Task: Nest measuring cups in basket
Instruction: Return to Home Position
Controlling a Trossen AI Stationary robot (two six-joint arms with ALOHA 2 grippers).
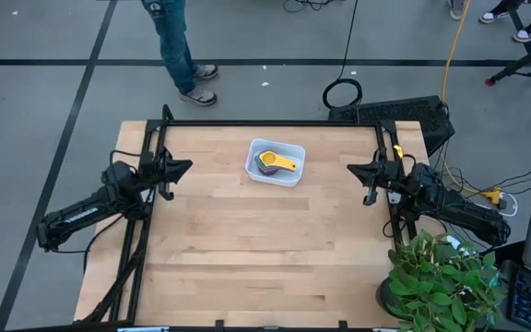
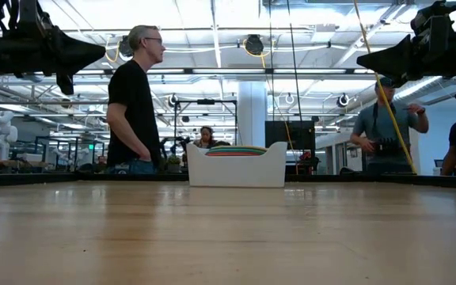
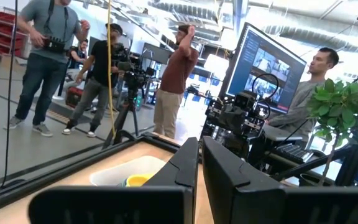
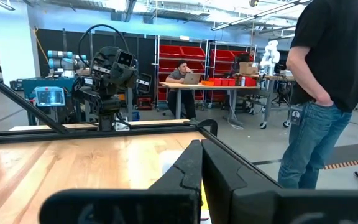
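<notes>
The measuring cups point(image 1: 275, 163) were seen nested in one stack, the yellow one uppermost, inside the basket point(image 1: 292, 178), which was set on the table point(image 1: 247, 249) toward its far edge. The left gripper point(image 1: 188, 168) was held in the air well to the left of the basket and the right gripper point(image 1: 351, 169) well to the right of it, each pointed toward the basket with its fingers pressed together on nothing. A person point(image 2: 135, 111) was seen standing beyond the basket, past the table's far edge.
</notes>
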